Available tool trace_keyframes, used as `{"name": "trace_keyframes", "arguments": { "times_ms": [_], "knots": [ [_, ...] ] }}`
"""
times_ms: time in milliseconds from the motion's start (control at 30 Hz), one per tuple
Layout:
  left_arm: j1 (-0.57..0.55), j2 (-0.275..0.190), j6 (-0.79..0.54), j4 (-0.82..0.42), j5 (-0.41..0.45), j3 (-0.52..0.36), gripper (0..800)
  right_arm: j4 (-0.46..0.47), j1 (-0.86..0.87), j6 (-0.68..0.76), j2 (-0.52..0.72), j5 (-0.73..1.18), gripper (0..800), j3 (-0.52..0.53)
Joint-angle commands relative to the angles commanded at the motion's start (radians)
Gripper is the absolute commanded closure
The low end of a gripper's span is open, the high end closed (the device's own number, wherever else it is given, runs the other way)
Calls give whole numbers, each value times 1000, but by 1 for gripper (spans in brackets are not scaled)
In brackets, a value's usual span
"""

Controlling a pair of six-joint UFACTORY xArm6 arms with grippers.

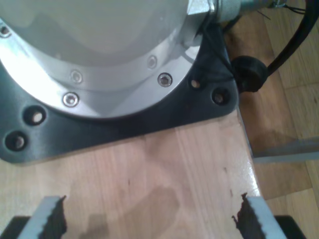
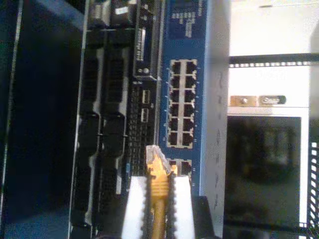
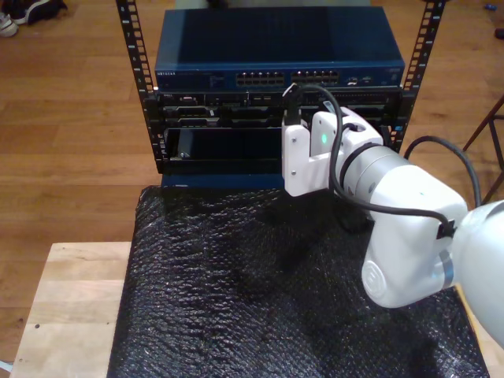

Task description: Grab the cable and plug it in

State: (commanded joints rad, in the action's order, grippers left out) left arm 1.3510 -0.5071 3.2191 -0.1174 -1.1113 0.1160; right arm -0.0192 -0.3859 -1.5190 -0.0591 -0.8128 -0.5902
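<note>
Pinched between the white serrated fingers (image 2: 182,209) of my second gripper (image 2: 158,209), the cable (image 2: 158,199) runs as a yellow-orange line up the narrow gap, and its clear plug (image 2: 153,155) sticks out past the fingertips. The plug tip sits just short of the blue switch (image 2: 187,99); whether it touches the face I cannot tell. From the plug, the nearest block of network ports (image 2: 182,103) lies at about one o'clock, and a second block (image 2: 179,167) is just beside the plug at three o'clock. Dark rack units (image 2: 107,124) stand at nine to ten o'clock of the fingers.

In the exterior view the white arm (image 3: 409,228) reaches in from four o'clock toward the rack (image 3: 276,87), which fills the twelve o'clock part of that picture. Its white wrist housing (image 3: 303,153) stands in front of the rack face, below the row of ports (image 3: 287,78) on the blue switch. A black bubbled mat (image 3: 260,291) covers the surface (image 3: 71,307) underneath; bare light wood shows at eight o'clock.

My first gripper (image 1: 149,219) holds nothing: its two serrated fingers (image 1: 52,216) are spread wide apart over bare pale wood (image 1: 164,169). Beyond them, at twelve o'clock, a round metal arm base (image 1: 99,55) is bolted on a black plate (image 1: 124,127). A black cable (image 1: 294,42) hangs at two o'clock over the wooden floor (image 1: 289,114).
</note>
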Motion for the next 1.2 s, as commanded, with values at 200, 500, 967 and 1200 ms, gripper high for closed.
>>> {"name": "trace_keyframes", "arguments": {
  "times_ms": [200, 500, 967, 1200],
  "knots": [
    [0, 2, 0, 0, 0, 0, 0, 0, 11, 2, -63, -144, 800, -20],
    [0, 0, 0, 0, 0, 0, 0, -9, 9, -3, -100, -203, 800, -32],
    [0, 0, 0, 0, 0, 0, 0, -141, 8, -14, -226, -422, 800, -44],
    [0, 0, 0, 0, 0, -2, 0, -261, -20, -81, -321, -479, 800, -153]
  ]
}}
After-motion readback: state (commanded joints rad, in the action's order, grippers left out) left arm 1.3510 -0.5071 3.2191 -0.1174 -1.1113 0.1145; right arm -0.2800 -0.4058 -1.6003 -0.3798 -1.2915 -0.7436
